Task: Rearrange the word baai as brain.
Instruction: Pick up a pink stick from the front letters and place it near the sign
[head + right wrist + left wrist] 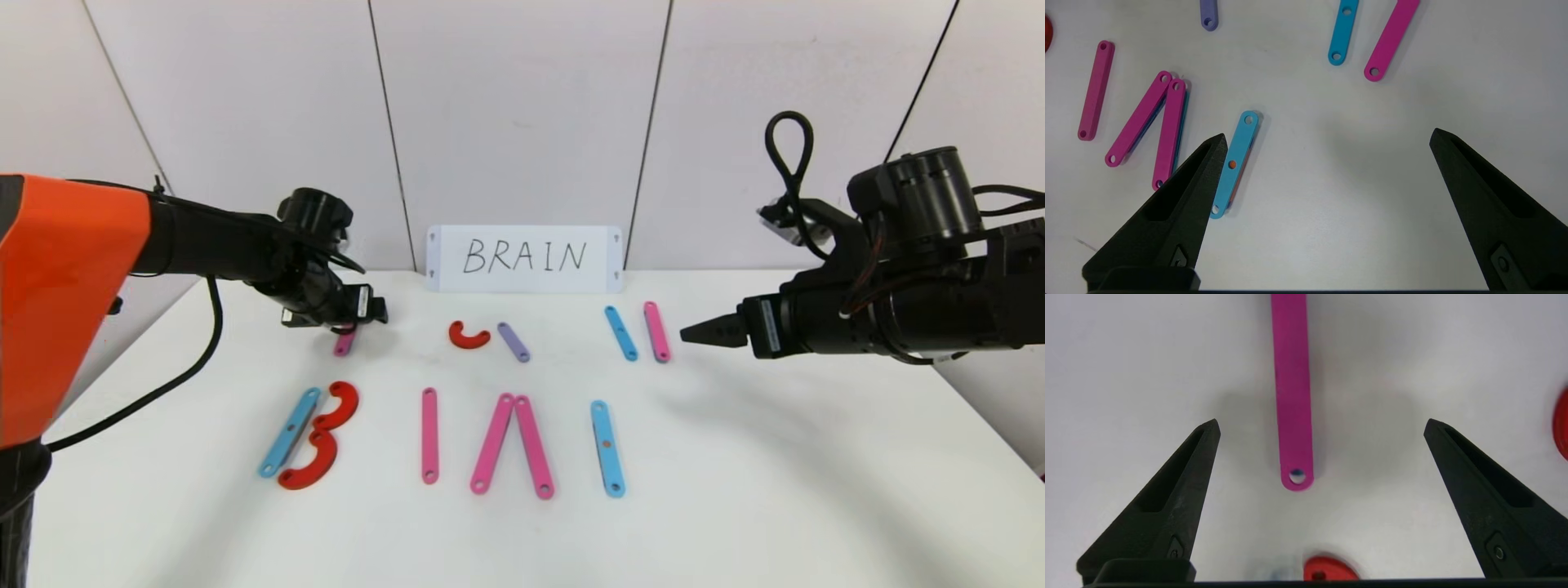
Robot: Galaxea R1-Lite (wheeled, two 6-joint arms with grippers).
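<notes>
The left gripper (1322,422) hangs above the table's (735,490) far-left area with its jaws spread wide and nothing held; a magenta strip (1292,392) lies flat on the table between the 2 fingers, touching neither. The right gripper (1327,136) hovers at the far right, jaws also spread wide and empty, above bare table near a light-blue strip (620,332) and a pink strip (656,331) lying side by side. The word (441,437) occupies the near row: a light-blue strip with 2 red arcs forming a B (310,433), a single pink strip (429,435), 2 pink strips (513,443) meeting at their far ends, and 1 light-blue strip (607,447). In the far row, a red arc (468,335) lies just beside a purple strip (513,341). A white card (524,258) lettered BRAIN stands against the wall.
</notes>
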